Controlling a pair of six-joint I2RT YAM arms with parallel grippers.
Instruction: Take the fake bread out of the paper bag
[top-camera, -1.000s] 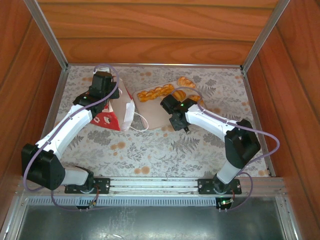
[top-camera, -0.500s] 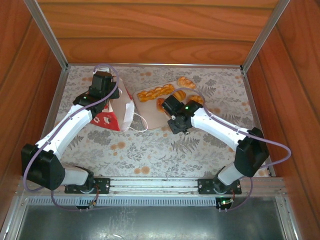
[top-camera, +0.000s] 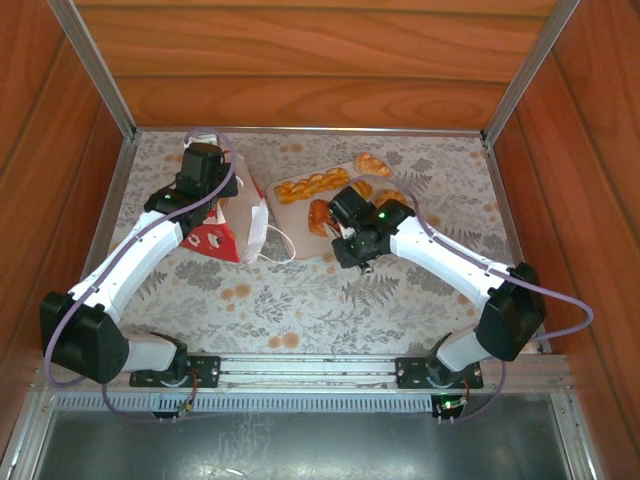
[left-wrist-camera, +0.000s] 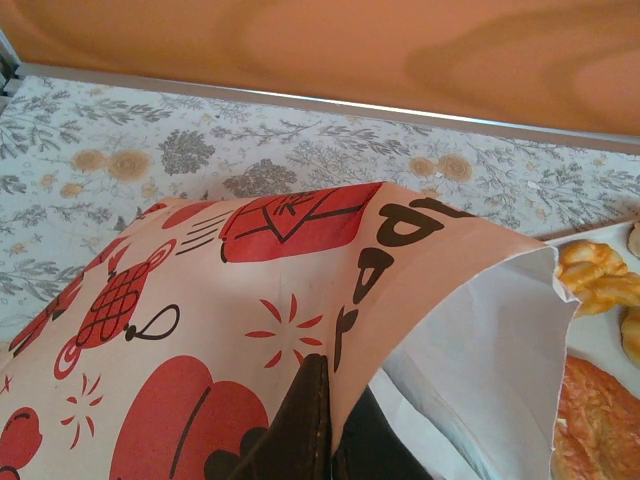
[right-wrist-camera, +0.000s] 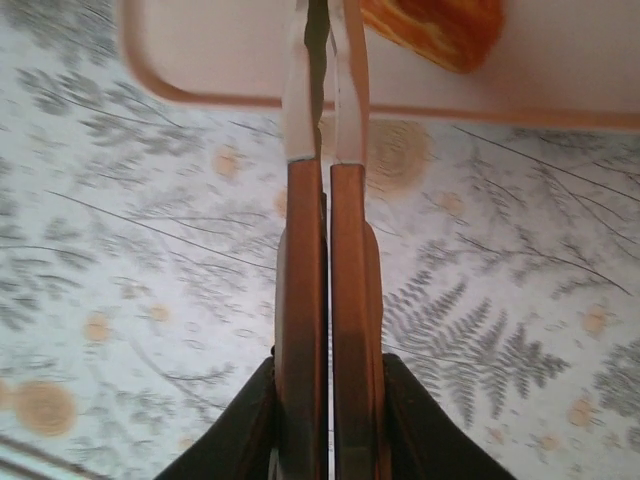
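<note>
Fake bread (top-camera: 310, 185) lies on tray (top-camera: 300, 233). Left fingers (left-wrist-camera: 300, 430) pinch paper bag (left-wrist-camera: 250, 300); right fingers (right-wrist-camera: 305, 300) partly closed. Open them before reaching into the bag.

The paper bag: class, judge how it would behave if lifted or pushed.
Probably floppy: the paper bag has a thin wall that bows and gapes at the mouth. Likely light: the left gripper holds it by one pinched edge.

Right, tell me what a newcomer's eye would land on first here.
The red-and-white paper bag stands out at the left, its edge pinched by the left fingers. Right of it, glossy orange fake bread lies on a beige tray, with the right fingers partly closed over the tray's near edge.
</note>
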